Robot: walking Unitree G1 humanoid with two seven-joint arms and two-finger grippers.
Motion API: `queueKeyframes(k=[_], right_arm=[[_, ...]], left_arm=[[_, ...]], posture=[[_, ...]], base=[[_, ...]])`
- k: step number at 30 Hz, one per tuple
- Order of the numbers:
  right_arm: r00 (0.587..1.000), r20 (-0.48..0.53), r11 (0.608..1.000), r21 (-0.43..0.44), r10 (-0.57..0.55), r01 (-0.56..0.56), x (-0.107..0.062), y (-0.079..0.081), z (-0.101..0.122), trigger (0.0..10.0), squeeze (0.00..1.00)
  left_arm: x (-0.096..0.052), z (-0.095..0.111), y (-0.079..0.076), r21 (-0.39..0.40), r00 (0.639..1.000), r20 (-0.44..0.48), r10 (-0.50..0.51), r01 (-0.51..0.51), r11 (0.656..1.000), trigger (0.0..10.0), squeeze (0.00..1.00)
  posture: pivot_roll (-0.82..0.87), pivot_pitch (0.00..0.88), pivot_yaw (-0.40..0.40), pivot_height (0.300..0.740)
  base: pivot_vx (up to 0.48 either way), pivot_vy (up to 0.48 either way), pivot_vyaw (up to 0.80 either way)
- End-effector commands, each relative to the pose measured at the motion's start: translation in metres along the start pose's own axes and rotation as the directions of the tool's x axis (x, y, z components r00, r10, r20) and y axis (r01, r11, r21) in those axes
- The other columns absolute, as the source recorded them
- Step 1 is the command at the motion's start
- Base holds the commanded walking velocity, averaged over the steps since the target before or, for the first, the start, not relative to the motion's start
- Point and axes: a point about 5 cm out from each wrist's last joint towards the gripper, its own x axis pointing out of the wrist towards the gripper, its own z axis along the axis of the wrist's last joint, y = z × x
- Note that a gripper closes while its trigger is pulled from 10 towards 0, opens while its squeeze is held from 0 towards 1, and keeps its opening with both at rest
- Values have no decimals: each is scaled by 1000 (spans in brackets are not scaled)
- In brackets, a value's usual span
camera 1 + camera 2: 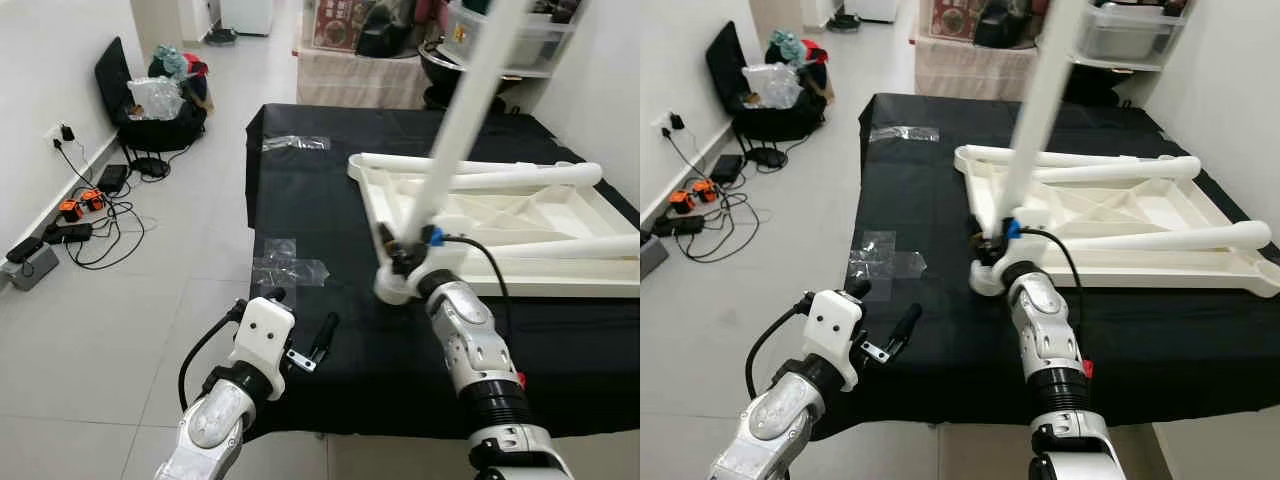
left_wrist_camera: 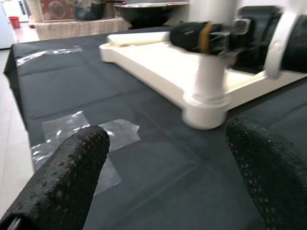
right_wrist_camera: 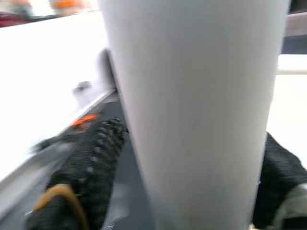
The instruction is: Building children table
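The white tabletop (image 1: 560, 240) lies upside down on the black-covered desk (image 1: 300, 200), with the right gripper (image 1: 405, 255) clamped on a white leg (image 1: 455, 120) standing upright in the near corner socket (image 1: 392, 290). Whether that leg is fully seated is hard to tell. Three more legs (image 1: 520, 178) lie loose across the frame, so most of the assembly seems left, while the left gripper (image 1: 318, 345) hovers with fingers apart above the desk's near edge.

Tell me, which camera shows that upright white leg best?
The left eye view: the table leg rises from the tabletop's corner socket, right gripper clamped low. The left wrist view catches its base; the right wrist view, a blurred close-up.
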Motion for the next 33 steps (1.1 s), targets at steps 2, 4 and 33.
queueKeyframes(k=[2,4,33], right_arm=[[995,-39,995,25,94,-93,-3,10,-8,10000,1000],[985,-57,986,45,161,-159,-7,14,-8,10000,1000],[876,-131,885,69,465,-460,1,16,5,0,0]], left_arm=[[0,-3,0,-4,1000,-14,3,-3,1000,10000,0],[0,-3,0,-4,1000,-14,3,-4,1000,10000,0],[1,-3,1,-2,1000,-14,1,-1,1000,10000,0]], posture=[[66,26,-97,740],[65,30,-95,740],[64,34,-89,740]], base=[[0,0,0],[0,0,0],[0,0,0]])
